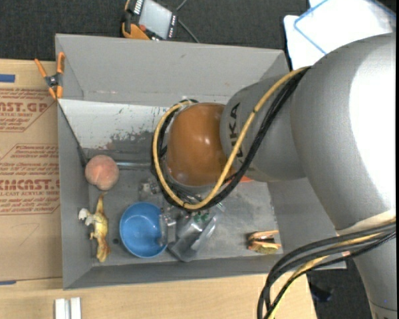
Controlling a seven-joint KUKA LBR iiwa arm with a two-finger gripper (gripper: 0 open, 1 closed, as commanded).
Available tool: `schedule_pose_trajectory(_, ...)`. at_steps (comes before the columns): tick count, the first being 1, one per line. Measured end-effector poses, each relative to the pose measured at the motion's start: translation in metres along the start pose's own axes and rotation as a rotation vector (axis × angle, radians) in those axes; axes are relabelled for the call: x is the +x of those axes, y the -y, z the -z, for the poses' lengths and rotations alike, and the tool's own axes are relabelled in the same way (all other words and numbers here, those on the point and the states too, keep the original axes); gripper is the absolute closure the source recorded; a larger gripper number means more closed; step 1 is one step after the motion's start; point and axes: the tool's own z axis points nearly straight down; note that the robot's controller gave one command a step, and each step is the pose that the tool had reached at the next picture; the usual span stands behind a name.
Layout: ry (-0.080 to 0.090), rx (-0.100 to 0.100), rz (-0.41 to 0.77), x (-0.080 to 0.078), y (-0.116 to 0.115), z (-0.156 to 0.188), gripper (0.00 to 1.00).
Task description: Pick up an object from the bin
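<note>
My gripper is low in the bin's front middle, below the orange wrist cover. It sits right at the right rim of a round blue bowl, which stands upright near the front wall. A shiny grey, crumpled-looking thing lies just to the right of the gripper, touching or partly under it; I cannot tell what kind of thing it is. The wrist cover hides whatever lies behind the gripper.
A pink-orange peach lies at the left, toward the back. A yellow toy giraffe lies along the left front wall, beside the bowl. A small brown and copper thing rests at the front right. The arm covers the bin's right side.
</note>
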Motion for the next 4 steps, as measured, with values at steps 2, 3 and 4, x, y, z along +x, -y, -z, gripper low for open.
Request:
schedule_pose_trajectory(2, 0.049, 0.0, 0.22, 0.025, -0.009, -0.006, 1.0)
schedule_pose_trajectory(3, 0.049, 0.0, 0.22, 0.025, -0.009, -0.006, 1.0)
schedule_pose_trajectory(4, 0.049, 0.0, 0.219, 0.025, -0.009, -0.006, 1.0)
